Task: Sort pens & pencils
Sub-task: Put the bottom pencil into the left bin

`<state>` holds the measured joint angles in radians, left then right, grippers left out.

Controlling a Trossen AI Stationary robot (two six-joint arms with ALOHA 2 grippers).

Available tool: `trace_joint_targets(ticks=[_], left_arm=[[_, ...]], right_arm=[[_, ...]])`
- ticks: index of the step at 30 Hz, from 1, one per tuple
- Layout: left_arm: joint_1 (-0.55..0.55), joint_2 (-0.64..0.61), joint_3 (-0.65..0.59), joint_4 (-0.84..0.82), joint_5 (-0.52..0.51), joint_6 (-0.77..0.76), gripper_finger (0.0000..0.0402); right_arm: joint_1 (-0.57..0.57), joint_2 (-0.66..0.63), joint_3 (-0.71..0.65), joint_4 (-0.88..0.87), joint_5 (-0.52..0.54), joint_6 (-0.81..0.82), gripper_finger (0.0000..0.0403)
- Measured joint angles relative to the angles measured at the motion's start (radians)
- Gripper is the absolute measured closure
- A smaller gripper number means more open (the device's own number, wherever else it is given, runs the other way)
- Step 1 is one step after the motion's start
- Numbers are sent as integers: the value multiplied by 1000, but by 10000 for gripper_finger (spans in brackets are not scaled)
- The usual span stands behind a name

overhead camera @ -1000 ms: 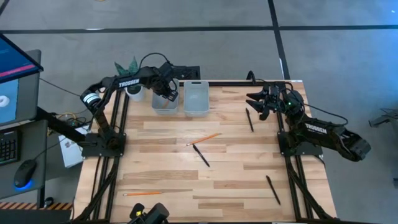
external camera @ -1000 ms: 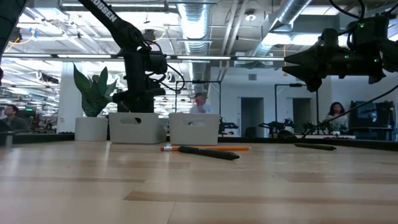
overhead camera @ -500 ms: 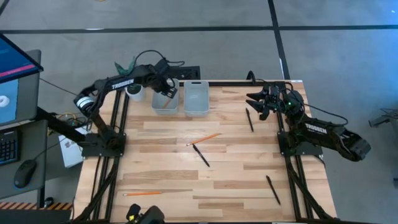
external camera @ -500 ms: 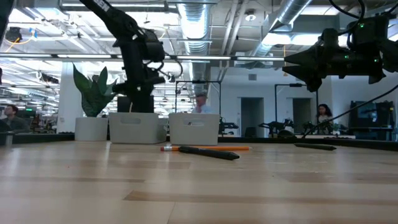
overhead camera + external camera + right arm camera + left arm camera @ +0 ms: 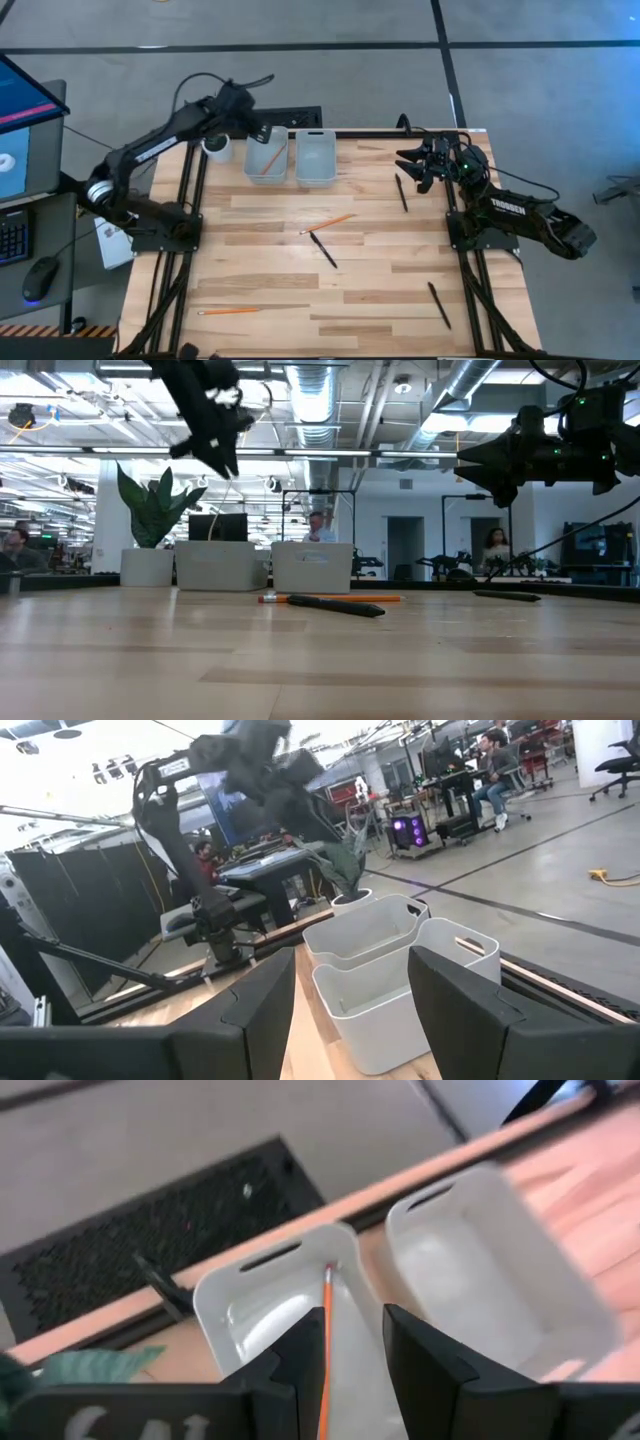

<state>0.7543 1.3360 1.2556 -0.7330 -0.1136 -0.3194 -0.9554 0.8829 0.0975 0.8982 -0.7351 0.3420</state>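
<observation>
Pencils: one (image 5: 266, 160) lies inside the left bin (image 5: 249, 150), slanted with its end against the far wall. Two are out on the tabletop (image 5: 400, 280), one at the middle (image 5: 328, 223) and one near the front edge (image 5: 228, 312).
Pens: all three are on the tabletop, none binned: middle (image 5: 323, 250), far right (image 5: 401, 192), front right (image 5: 439, 305).
Change: the left claw (image 5: 255, 125) has lifted out of the left bin and drawn up and back; the pencil stays behind in the bin.
Left claw: narrow gap, gripping nothing.
Right claw: (image 5: 403, 160) half open and empty, hovering near the far-right pen.
Right bin: (image 5: 300, 160) shows nothing inside.
Meaning: one pencil looks sorted; five items likely remain.
</observation>
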Motion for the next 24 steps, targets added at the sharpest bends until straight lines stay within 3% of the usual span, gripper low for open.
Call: trace_joint_targets(ticks=[12, 24], left_arm=[[-155, -230, 0, -2, -50, -122, 308], [-456, -272, 0, -15, -113, -150, 308]], right_arm=[[0, 0, 0, 0, 0, 0, 186], [0, 0, 0, 0, -1, 7, 186]])
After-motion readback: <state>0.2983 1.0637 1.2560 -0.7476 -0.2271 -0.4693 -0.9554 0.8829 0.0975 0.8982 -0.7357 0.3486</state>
